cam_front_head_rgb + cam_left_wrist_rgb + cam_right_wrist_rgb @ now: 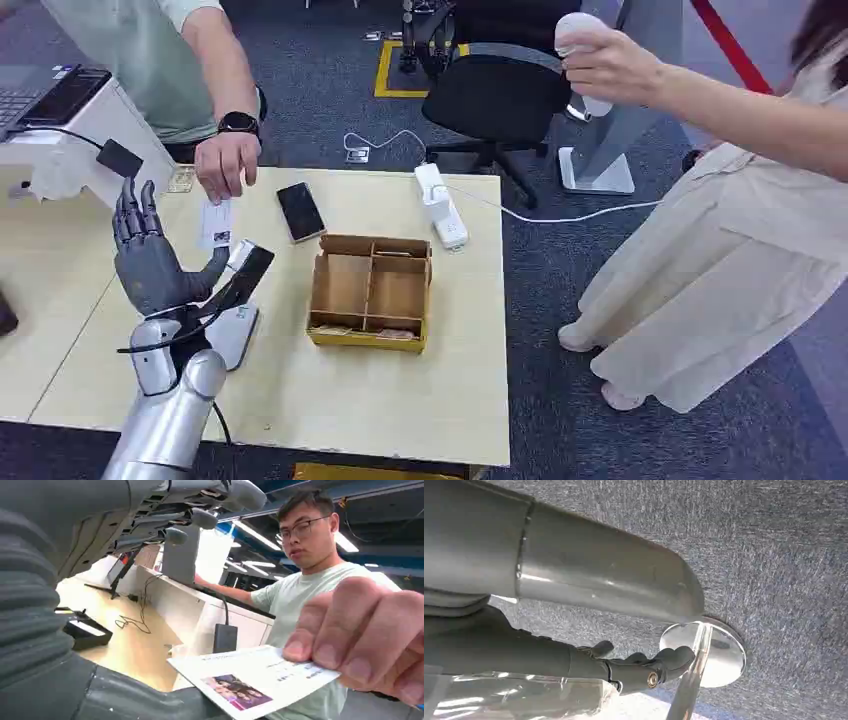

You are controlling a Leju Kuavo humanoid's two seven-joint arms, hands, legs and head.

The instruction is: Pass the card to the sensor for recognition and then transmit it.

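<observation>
The card (217,224) is a white rectangle with lines of small dark print and a small colour photo of a group of people near one corner. A person's hand (226,164) pinches it by one edge, well above the table (330,400), at about 1 o'clock from the left hand (152,262) and just beyond its fingertips. In the left wrist view the card (255,680) sits close in front of the grey thumb, held by the person's fingers (365,635); whether it touches the thumb cannot be told.

The left hand stands upright, palm towards the card, fingers spread and thumb out to 3 o'clock, holding nothing. The sensor (240,290), a dark angled head on a white base, stands just beside the thumb at about 4 o'clock from the palm.

A phone (300,211) lies at 3 o'clock from the card, and a cardboard box (371,292) with compartments sits at 4 o'clock from it.

The right hand (634,667) hangs over grey carpet, fingers loosely curled with nothing in them.
</observation>
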